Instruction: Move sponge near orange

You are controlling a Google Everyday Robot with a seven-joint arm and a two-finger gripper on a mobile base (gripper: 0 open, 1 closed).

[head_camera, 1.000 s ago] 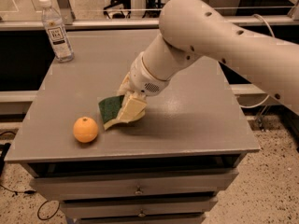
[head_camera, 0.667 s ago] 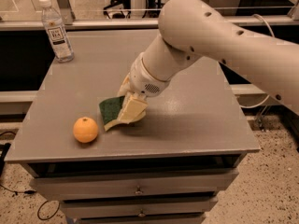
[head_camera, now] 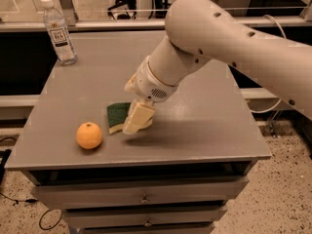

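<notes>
Table [head_camera: 209, 126], orange [head_camera: 89, 135], bottle [head_camera: 58, 31], sponge [head_camera: 117, 114] under gripper [head_camera: 138, 118]

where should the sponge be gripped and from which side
Probably across its narrow sides, coming from above: the sponge lies flat on the table, too thin to take edge-on. The tool is at its end farthest from the orange.

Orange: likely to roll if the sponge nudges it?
Probably. The orange is round and sits free on the flat table, so a nudge may send it rolling. It looks firm and unlikely to deform. The pincer is at the sponge, apart from the orange.
</notes>
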